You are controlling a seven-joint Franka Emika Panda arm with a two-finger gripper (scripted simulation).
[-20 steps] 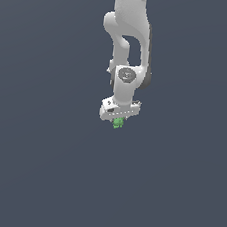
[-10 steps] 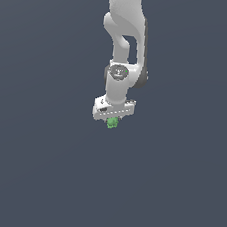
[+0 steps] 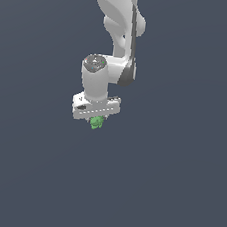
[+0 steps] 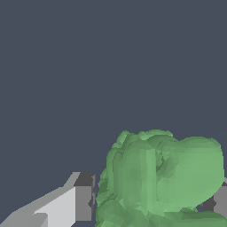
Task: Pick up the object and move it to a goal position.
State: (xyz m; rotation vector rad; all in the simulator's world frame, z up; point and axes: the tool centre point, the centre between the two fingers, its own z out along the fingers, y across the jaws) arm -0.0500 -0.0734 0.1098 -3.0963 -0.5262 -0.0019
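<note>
Item: green lumpy object [image 3: 96, 122], pinched between fingers [image 4: 84, 203] of white gripper [image 3: 95, 119], hanging under arm. Status: pickup judged done; transfer to goal outstanding. Goal marker: none visible in either view

Object [image 4: 162, 177] cut off by wrist frame edge (fingers [image 4: 83, 201] too).

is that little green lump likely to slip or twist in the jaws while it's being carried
Possibly. The green lump has a bumpy, irregular surface, so the fingers probably touch only a few high spots and it might pivot. It looks rigid and very small beside the gripper, so it is likely light and needs little force. Released, its rounded lobes suggest it could roll.
</note>
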